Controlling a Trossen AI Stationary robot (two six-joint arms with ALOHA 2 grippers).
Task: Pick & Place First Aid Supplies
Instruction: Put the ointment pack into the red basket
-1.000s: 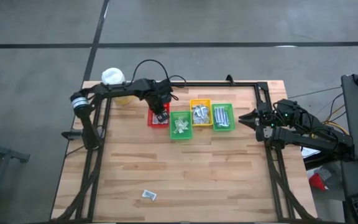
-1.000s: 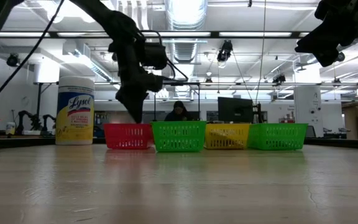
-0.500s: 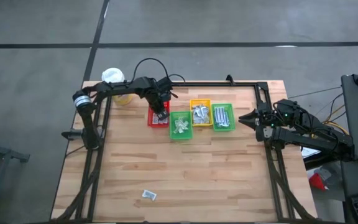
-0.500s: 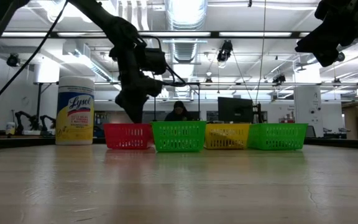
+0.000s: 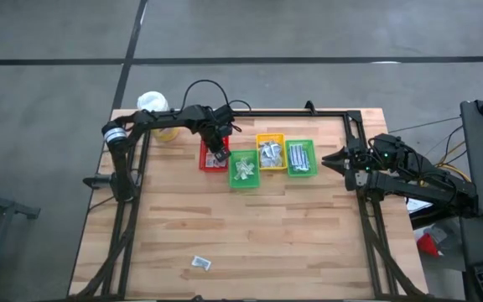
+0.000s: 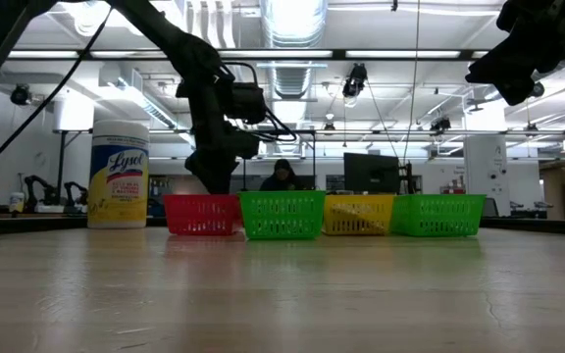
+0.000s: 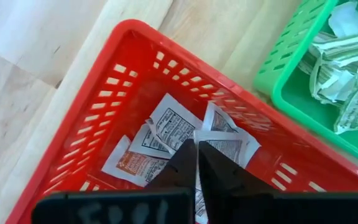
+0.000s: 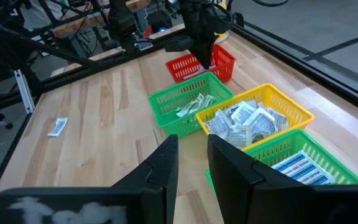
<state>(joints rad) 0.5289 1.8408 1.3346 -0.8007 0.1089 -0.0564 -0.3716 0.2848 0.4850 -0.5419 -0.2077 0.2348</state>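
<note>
Along the far half of the wooden table (image 5: 250,226) stands a row of four small plastic baskets, and the red basket (image 5: 213,156) at one end serves as the landmark. Inside it lie a few flat white packets (image 7: 166,134) printed with small text, one with an orange label, lying in a loose overlapping heap on the basket floor. Above that heap hangs the left gripper (image 7: 197,163), its two dark fingers pressed together with a thin white packet edge (image 7: 205,135) pinched between the tips. Next to the red basket sits a green basket (image 5: 243,169) holding crumpled pale greenish sachets (image 8: 191,104). Beyond that one, a yellow basket (image 5: 270,152) is filled with silvery crinkly wrappers (image 8: 244,121), and last in the row, farthest from the red basket, a second green basket (image 5: 300,158) carries white strips with blue stripes (image 8: 294,165). On the red basket's other side, at the table corner, stands a yellow wipes canister with a white cap (image 6: 119,174). One stray packet (image 5: 200,263) lies alone near the table's front edge, well apart from the red basket. Past the striped-strip basket, over the table's right side, the right gripper (image 5: 337,159) waits with its fingers parted and nothing between them
</note>
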